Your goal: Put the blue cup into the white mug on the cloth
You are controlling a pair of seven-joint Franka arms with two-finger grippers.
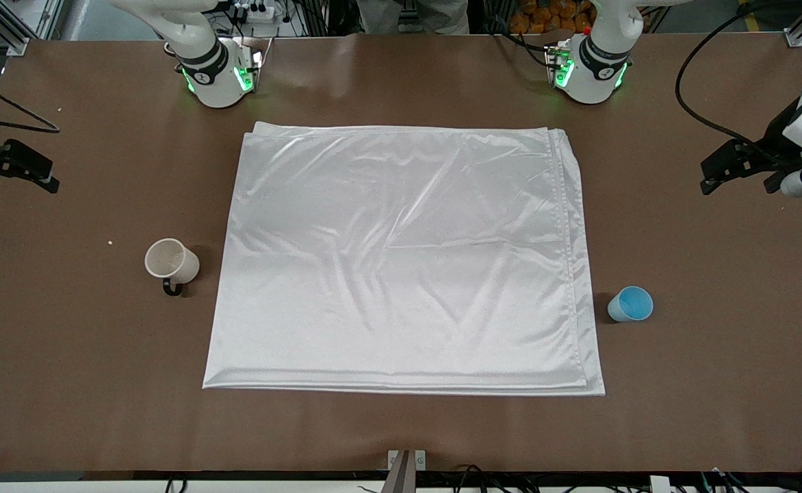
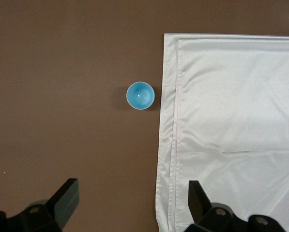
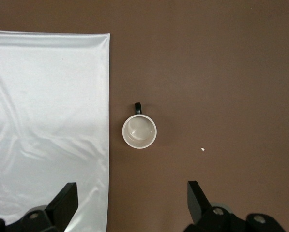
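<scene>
- The blue cup (image 1: 631, 304) stands upright on the bare brown table (image 1: 401, 424), just beside the edge of the cloth (image 1: 401, 260) at the left arm's end.
- The white mug (image 1: 171, 263) stands upright on the table too, near the cloth's edge at the right arm's end. Its black handle points toward the front camera.
- Nothing sits on the cloth yet, and the cup is not in the mug, so the job looks like it is just starting.
- The left gripper (image 2: 132, 200) hangs high over the table by the cloth's edge, with the blue cup (image 2: 140, 95) under its camera. Its fingers (image 2: 67, 195) are spread wide and hold nothing.
- The right gripper (image 3: 129, 200) hangs high over the table by the cloth, with the white mug (image 3: 140, 131) under its camera. Its fingers (image 3: 195, 198) are spread wide and hold nothing as well.
- I think the first step is to grab a cup. The left arm is the closer one for the blue cup.
- To do it well, come straight down so one finger goes each side of the cup's wall, then squeeze gently. The cup is small and light, so a bump could tip it.
- The mug should be gripped by its rim or body, away from the handle.
- The cloth looks shiny and slippery. Set the mug down softly so the cloth does not bunch up.
</scene>
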